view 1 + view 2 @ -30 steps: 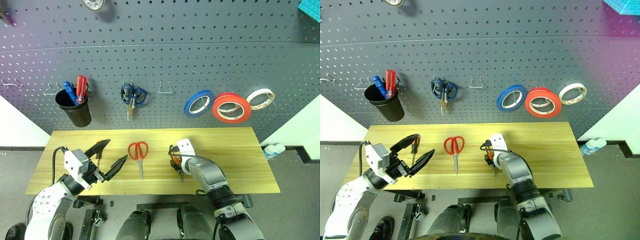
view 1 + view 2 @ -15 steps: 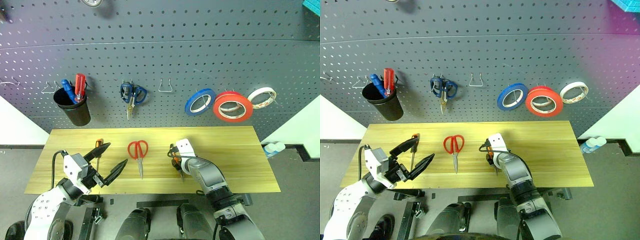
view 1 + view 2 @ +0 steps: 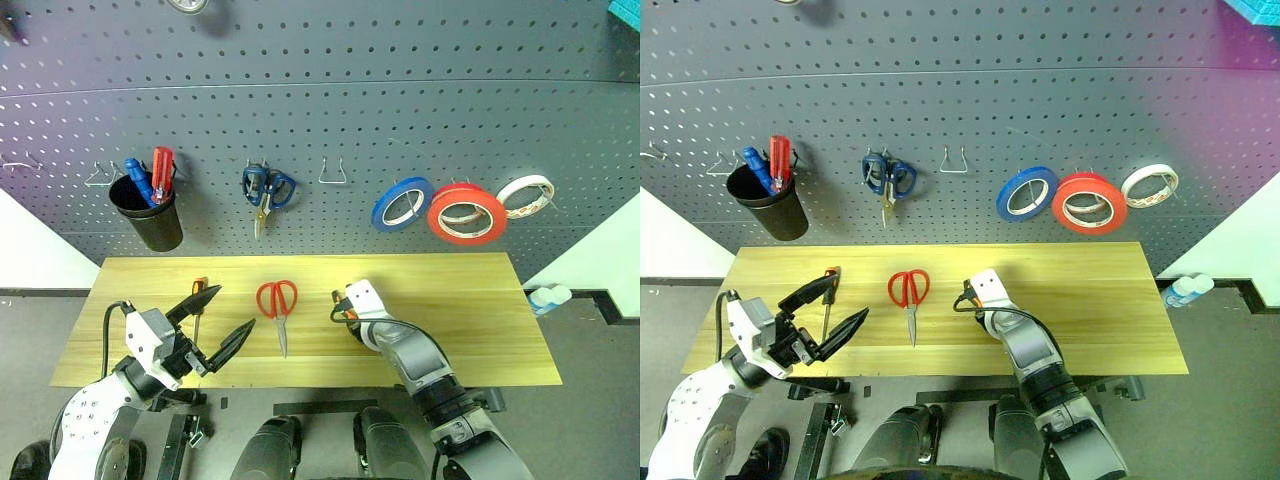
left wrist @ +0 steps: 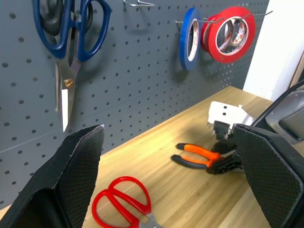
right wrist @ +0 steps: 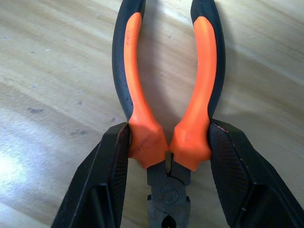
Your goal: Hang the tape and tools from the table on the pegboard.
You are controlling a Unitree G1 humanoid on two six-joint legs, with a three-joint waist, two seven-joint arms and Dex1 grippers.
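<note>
Beside table's (image 3: 480,300) bare right half, pliers (image 5: 166,104).

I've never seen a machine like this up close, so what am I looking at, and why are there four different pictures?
It is a two-armed robot. Two pictures come from cameras in its head, looking down over a wooden table and a pegboard; two come from cameras on its wrists. On the table lie red scissors, a screwdriver and pliers. The right gripper has its fingers against the pliers' handles. The left gripper is open, holding nothing.
</note>
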